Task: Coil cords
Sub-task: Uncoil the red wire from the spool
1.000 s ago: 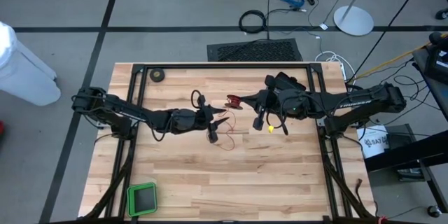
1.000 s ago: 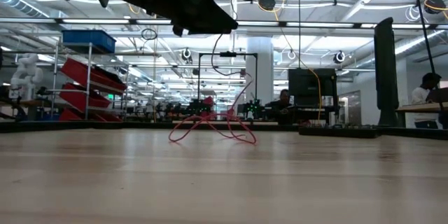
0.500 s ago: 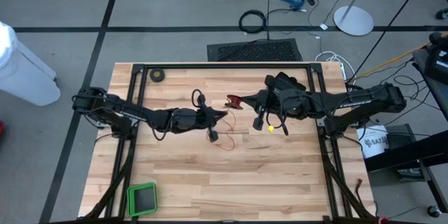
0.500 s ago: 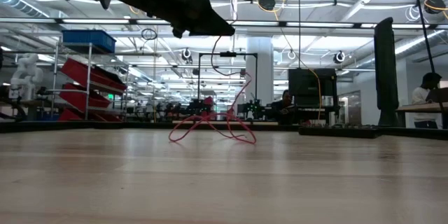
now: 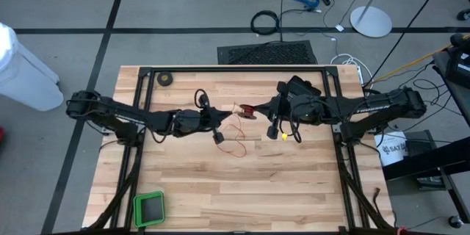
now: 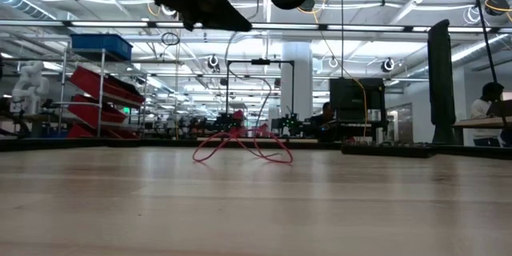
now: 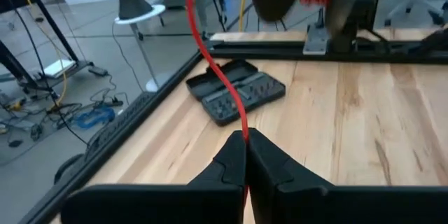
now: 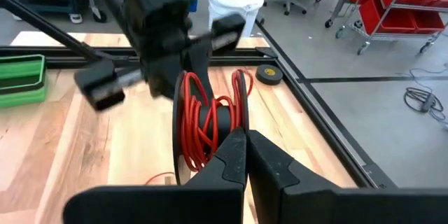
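Your left gripper [image 7: 245,140] pinches the red wire [image 5: 236,134] at frame centre; your right gripper [image 8: 245,147] clamps the reel [image 5: 250,109]. Pull hard and the wire probably slips or snags.

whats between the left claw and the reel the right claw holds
Only a raised span of the red wire, running from the shut left claw to the reel in the right claw; the left wrist view shows it.
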Controlling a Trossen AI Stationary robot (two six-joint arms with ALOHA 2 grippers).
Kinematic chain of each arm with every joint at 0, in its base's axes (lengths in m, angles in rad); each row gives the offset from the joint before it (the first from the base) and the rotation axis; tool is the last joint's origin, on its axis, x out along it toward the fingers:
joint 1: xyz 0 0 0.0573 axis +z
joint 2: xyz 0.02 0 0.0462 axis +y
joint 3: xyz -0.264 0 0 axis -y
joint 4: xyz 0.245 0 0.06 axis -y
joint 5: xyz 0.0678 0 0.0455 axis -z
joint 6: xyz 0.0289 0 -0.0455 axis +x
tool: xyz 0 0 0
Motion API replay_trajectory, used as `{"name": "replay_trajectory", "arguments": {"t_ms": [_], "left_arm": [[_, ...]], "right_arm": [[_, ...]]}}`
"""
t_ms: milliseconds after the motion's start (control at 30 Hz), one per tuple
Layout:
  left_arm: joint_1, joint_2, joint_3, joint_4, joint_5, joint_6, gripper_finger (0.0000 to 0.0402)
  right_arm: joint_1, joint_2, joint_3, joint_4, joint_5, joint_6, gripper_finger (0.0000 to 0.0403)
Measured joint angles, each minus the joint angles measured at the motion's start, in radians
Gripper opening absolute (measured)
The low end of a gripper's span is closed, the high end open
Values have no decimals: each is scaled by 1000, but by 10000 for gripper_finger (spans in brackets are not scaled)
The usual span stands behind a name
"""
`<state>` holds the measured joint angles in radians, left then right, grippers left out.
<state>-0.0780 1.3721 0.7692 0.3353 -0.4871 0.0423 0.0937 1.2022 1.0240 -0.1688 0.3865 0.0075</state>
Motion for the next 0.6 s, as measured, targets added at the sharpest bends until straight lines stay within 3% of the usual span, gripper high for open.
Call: {"name": "replay_trajectory", "arguments": {"t_ms": [267, 433, 600], "left_arm": [[-48, -130, 0, -15, 19, -7, 2], [-76, -140, 0, 112, 184, -12, 2], [-95, -63, 0, 268, 248, -37, 2]], "right_arm": [[-1, 0, 0, -10, 15, 8, 0], [-2, 0, 0, -10, 74, 8, 0], [-3, 0, 0, 12, 132, 0, 0]]}}
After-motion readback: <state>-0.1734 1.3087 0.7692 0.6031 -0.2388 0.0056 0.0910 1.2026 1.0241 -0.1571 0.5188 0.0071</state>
